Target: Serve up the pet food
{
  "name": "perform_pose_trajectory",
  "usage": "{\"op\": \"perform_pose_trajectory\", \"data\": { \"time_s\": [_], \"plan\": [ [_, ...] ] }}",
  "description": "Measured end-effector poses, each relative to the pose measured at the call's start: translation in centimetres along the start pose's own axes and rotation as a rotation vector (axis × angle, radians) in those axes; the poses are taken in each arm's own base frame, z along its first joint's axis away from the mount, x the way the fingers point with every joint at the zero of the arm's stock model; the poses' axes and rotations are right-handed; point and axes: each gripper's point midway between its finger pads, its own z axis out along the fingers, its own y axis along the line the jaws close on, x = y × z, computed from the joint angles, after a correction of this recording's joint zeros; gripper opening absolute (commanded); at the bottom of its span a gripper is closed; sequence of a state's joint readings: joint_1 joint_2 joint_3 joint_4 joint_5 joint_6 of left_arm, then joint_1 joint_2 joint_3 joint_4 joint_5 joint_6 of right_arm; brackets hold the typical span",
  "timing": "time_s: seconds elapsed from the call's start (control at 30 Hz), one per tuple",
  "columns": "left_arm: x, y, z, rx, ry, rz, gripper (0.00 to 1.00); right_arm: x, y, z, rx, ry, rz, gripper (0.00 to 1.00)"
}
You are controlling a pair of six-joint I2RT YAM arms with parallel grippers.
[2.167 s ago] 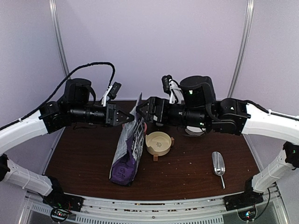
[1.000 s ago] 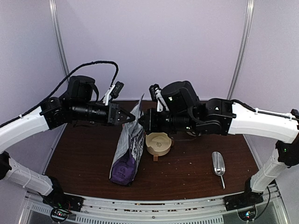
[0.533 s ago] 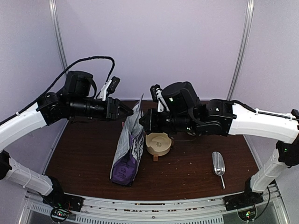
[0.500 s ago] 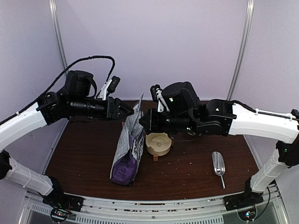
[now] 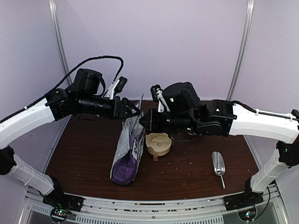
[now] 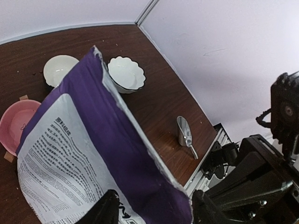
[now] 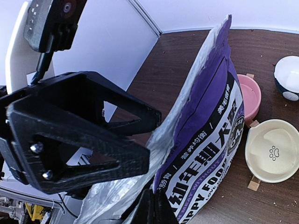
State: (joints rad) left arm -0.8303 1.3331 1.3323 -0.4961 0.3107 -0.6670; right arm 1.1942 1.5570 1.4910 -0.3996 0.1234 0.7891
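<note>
The purple-and-white bag [image 5: 127, 151] stands upright on the brown table, its torn top open. My right gripper [image 5: 142, 122] is shut on the bag's front top edge, and in the right wrist view the right gripper [image 7: 156, 209] pinches that edge beside the bag [image 7: 208, 135]. My left gripper [image 5: 134, 111] is open at the bag's top. In the left wrist view the left gripper [image 6: 152, 211] has its fingers [image 6: 105, 210] spread to either side of the bag [image 6: 79, 154], whose upper corner lies between them. The pet food is hidden inside the bag.
A cream bowl [image 5: 159, 143] sits right of the bag and a silver scoop [image 5: 218, 165] lies at the near right. A pink bowl [image 7: 247, 95], a paw-print cream bowl [image 7: 273, 149] and a scalloped white bowl [image 6: 126, 74] stand behind the bag. Crumbs dot the table [image 5: 84, 158].
My left gripper has opened, let go of the bag's top edge, and stayed at the bag's top. The right gripper stays shut on the front edge.
</note>
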Motion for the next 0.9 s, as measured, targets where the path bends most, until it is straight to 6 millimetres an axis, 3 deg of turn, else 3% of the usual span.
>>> {"op": "perform_pose_trajectory", "data": {
  "time_s": [0.13,0.2,0.7,0.9],
  "plan": [
    [0.5,0.4,0.5,-0.012,0.025,0.005,0.09,0.1,0.0,0.0,0.000,0.002,-0.001,0.00],
    [0.7,0.3,0.7,-0.008,0.036,0.014,0.00,0.2,-0.1,0.1,0.001,0.003,-0.001,0.00],
    [0.4,0.0,-0.3,-0.028,0.006,0.031,0.00,0.2,-0.5,0.0,0.011,-0.011,0.003,0.00],
    [0.1,1.9,-2.9,-0.166,-0.038,0.038,0.00,0.4,-1.9,-1.4,0.060,-0.031,0.005,0.00]
  ]
}}
